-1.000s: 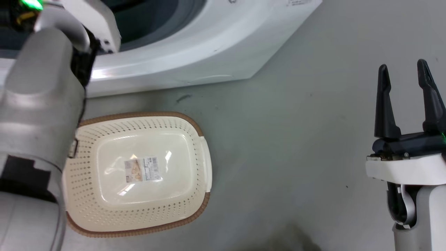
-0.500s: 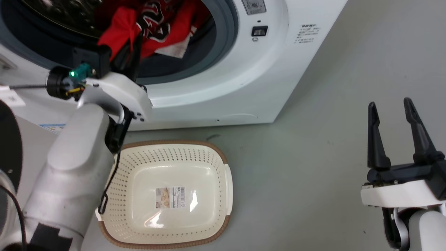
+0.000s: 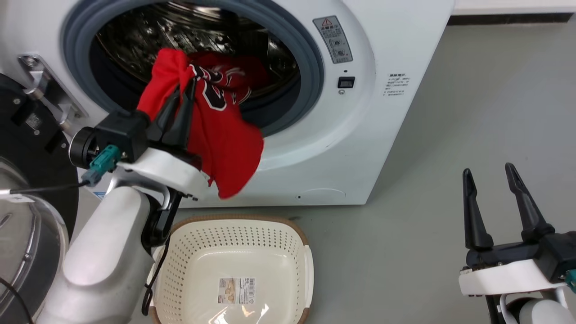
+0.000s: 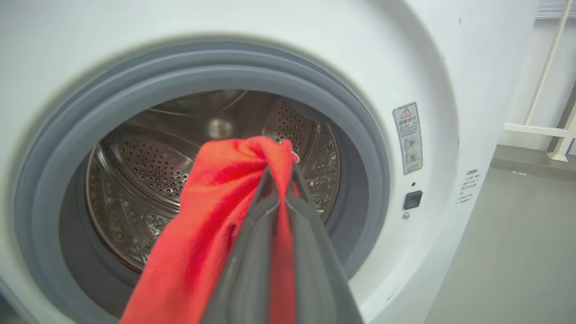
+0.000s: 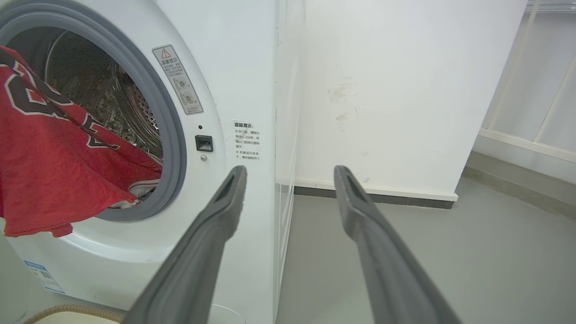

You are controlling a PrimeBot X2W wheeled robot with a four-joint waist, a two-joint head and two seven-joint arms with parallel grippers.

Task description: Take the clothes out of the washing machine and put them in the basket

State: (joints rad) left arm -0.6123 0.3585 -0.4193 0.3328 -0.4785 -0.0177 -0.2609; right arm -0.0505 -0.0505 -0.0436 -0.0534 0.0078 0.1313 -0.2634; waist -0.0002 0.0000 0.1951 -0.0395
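Left gripper [image 3: 184,87] is pinched shut on a bunched fold of the red jersey [image 3: 225,139], just outside the washing machine [image 3: 396,54] opening. The jersey hangs over the gasket [image 3: 310,58] lip with its far end inside the drum [image 3: 148,31]. Can't tell if more clothes sit behind it. The basket [image 3: 180,252] is on the floor below the machine front, nothing in it. Right gripper [image 3: 487,168] is spread and holding nothing, well right of the machine. My read: first garment mid-pull, nothing delivered yet.

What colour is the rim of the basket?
Brown, with a woven look, on the cream basket; clearest in the head view.
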